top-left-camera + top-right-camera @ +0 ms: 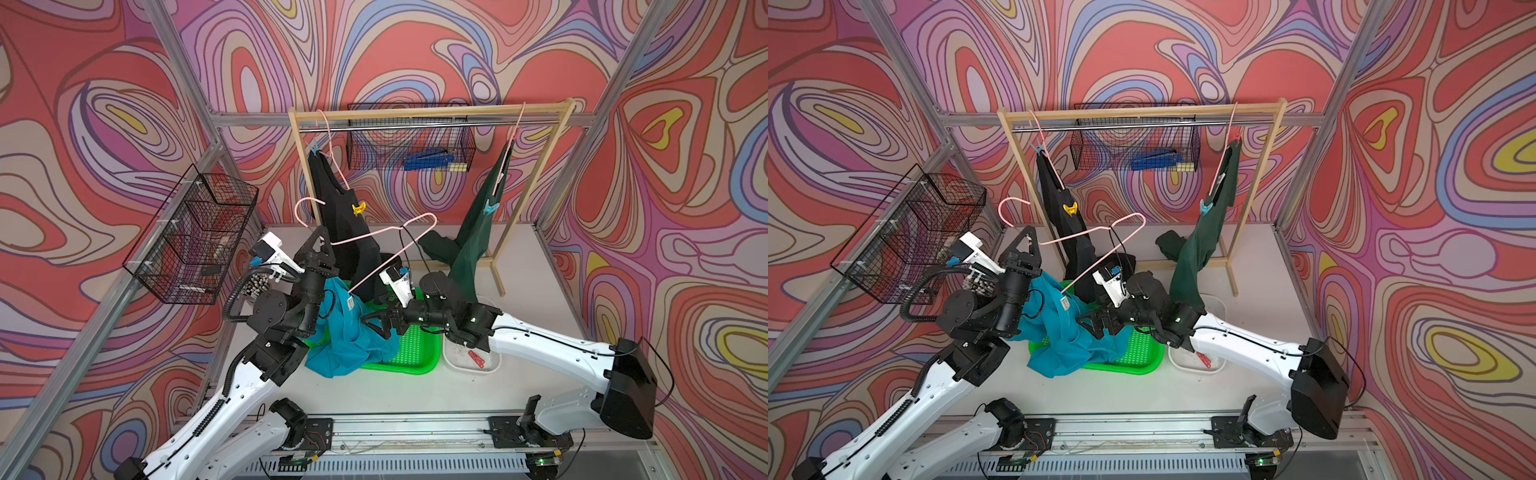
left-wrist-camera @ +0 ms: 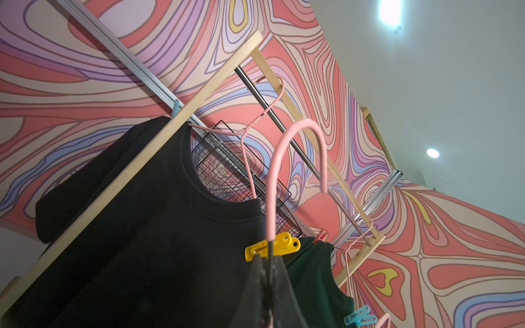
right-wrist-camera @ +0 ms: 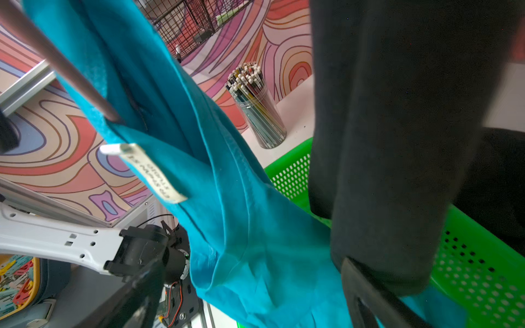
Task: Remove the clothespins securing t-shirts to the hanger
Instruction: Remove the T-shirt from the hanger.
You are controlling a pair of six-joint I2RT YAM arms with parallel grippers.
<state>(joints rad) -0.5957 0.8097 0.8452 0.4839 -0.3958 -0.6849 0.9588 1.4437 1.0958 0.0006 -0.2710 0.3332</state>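
My left gripper [image 1: 322, 242] [image 2: 270, 259] is shut on a loose pink hanger [image 1: 386, 237], held tilted above the table. A turquoise t-shirt [image 1: 345, 332] [image 3: 227, 184] hangs from the hanger's low end and slumps onto the green tray [image 1: 419, 357]. My right gripper [image 1: 376, 322] [image 3: 250, 267] is open, its jaws on either side of the turquoise cloth. On the rack, a black t-shirt [image 1: 340, 216] carries a light blue clothespin [image 1: 313, 147] and a yellow clothespin [image 1: 358, 208] [image 2: 272, 247]. The green t-shirt [image 1: 473, 232] carries a red-pink clothespin [image 1: 514, 134] and a light blue clothespin [image 1: 492, 206].
The wooden rack [image 1: 432, 112] stands at the back with a wire basket [image 1: 411, 141] behind it. Another wire basket [image 1: 195, 237] hangs on the left wall. A cup of pencils [image 3: 257, 108] stands behind the left arm. A white tub [image 1: 457, 365] holds red clothespins [image 1: 476, 359].
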